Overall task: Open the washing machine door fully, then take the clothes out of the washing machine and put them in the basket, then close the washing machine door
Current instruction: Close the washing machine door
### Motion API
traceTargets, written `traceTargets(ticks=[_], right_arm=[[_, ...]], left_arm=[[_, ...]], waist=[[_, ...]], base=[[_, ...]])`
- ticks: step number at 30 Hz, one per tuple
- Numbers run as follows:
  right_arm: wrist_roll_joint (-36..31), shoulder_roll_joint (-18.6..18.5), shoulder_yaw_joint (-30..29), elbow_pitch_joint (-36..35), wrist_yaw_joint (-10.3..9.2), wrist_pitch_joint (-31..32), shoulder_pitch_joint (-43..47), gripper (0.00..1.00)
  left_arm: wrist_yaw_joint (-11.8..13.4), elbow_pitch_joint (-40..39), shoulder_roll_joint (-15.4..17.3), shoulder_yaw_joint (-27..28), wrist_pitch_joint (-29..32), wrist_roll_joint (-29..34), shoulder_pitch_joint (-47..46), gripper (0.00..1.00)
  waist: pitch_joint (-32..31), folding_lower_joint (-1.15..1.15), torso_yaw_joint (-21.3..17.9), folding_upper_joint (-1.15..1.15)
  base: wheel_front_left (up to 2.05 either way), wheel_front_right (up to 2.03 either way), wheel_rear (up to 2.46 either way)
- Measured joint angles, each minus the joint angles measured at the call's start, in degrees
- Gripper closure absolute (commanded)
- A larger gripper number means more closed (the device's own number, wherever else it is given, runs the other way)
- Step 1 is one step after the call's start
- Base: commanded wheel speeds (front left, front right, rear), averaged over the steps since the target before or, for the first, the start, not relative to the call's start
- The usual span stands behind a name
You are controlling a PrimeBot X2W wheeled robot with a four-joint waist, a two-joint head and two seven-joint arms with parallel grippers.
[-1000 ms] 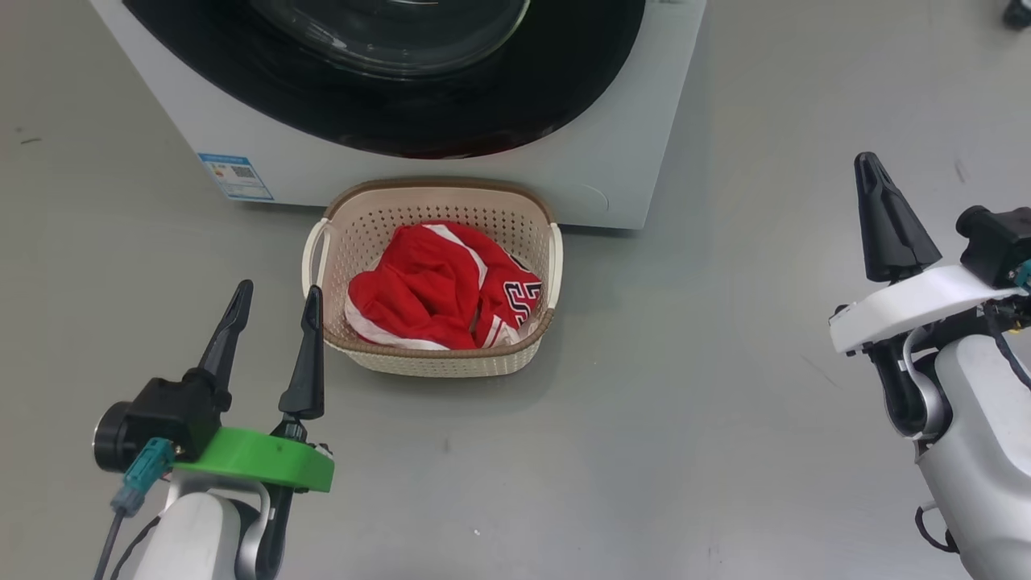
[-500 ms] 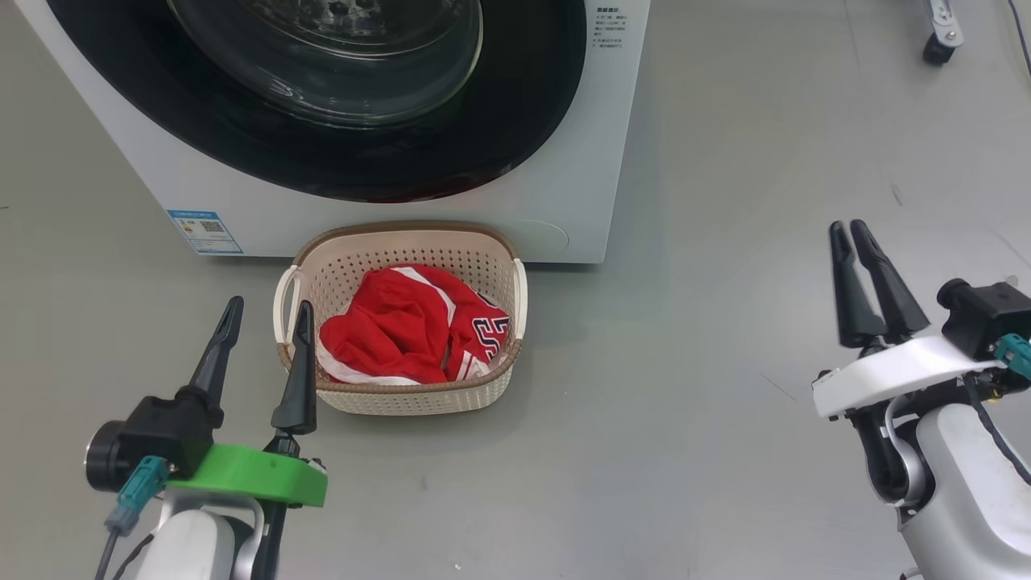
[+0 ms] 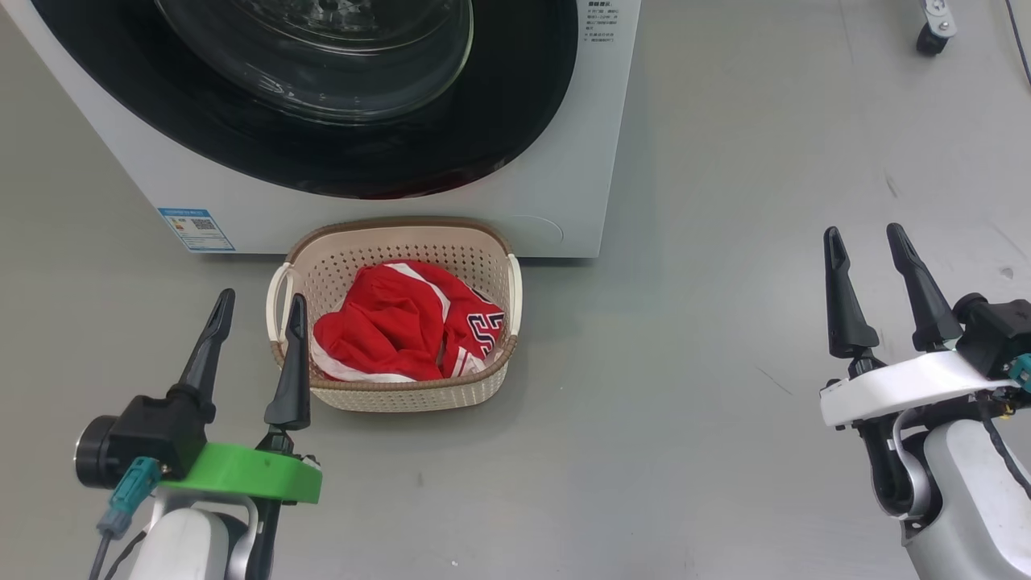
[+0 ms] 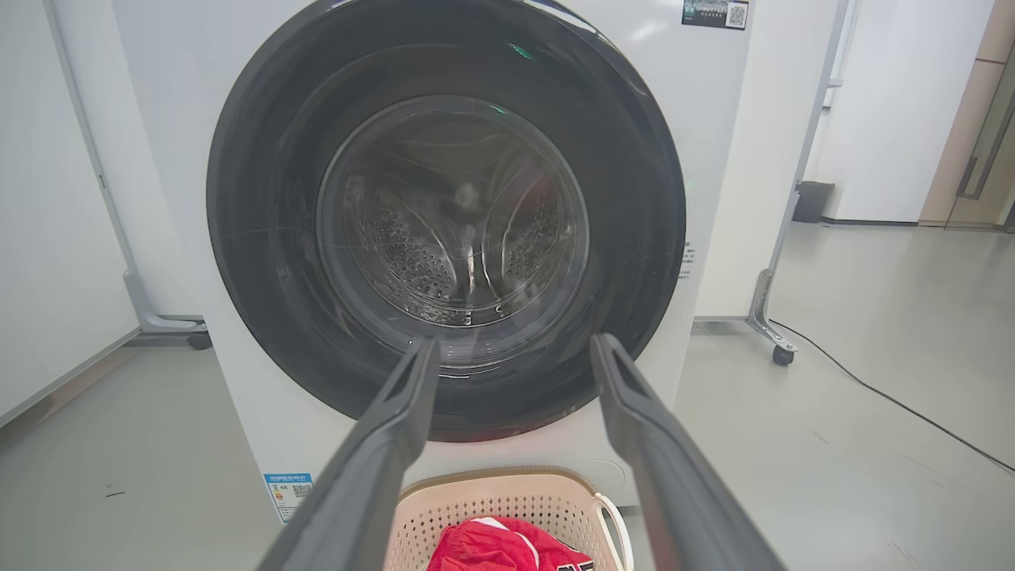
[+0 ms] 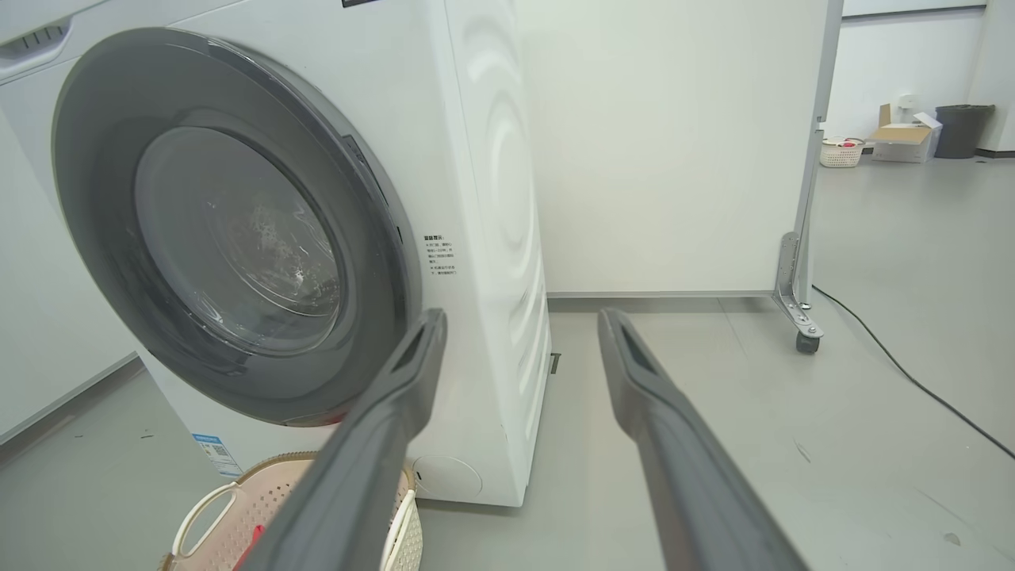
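Note:
The washing machine (image 3: 564, 201) stands straight ahead, and its door (image 3: 322, 153) lies flat against the front, black rim and glass window facing me. Through the glass of the door (image 4: 452, 222) the steel drum shows. On the floor in front sits the basket (image 3: 395, 224) with the red clothes (image 3: 387, 322) piled inside. My left gripper (image 3: 256, 298) hovers open just left of the basket, holding nothing. My right gripper (image 3: 863, 234) is open and holds nothing, well to the right over bare floor. In the right wrist view the door (image 5: 230, 230) and the basket (image 5: 238, 500) lie left of the right gripper (image 5: 523, 317).
A blue sticker (image 3: 196, 229) marks the machine's lower left corner. A white partition on a wheeled foot (image 5: 797, 317) stands right of the machine, with a black cable (image 5: 912, 381) running across the grey floor. A caster (image 3: 930, 36) shows at the far right.
My right gripper's fingers have spread from shut to open. The head camera has shifted, so more of the machine front shows. The left gripper stays open beside the basket.

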Motion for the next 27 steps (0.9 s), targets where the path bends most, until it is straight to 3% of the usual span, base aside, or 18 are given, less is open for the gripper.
traceTargets(ticks=[27], right_arm=[[-1.40,2.65,-3.38,-3.78,-0.90,0.00,3.50,0.00]], left_arm=[[0.43,0.53,-0.23,0.26,0.01,1.99,0.80,0.00]], waist=[[1.28,0.00,-0.92,0.00]], base=[[0.00,0.00,0.00]])
